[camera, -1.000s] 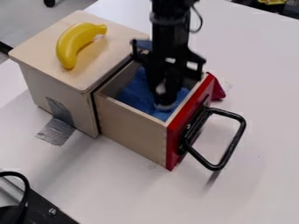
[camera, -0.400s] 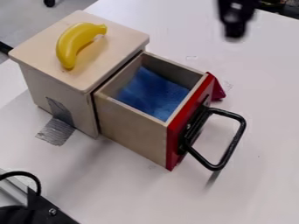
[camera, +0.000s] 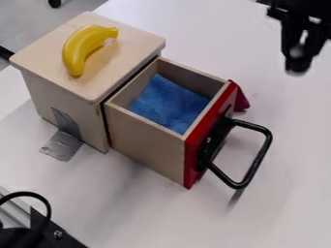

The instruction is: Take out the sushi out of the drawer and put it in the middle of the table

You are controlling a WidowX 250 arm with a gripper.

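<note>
Likely after a transfer: the end effector (camera: 298, 60), its grip impossible to tell, has withdrawn from the drawer toward the picture's upper right.

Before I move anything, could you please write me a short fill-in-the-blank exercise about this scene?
The curved yellow plastic banana lies on ____ of the pale wooden cabinet.
The pale wooden drawer with a red front panel is ____, not closed.
The rumpled blue fabric cloth lies ____ the drawer.
The black two-finger gripper hangs near the picture's upper ____ corner.

Missing words: top; open; inside; right.
</note>
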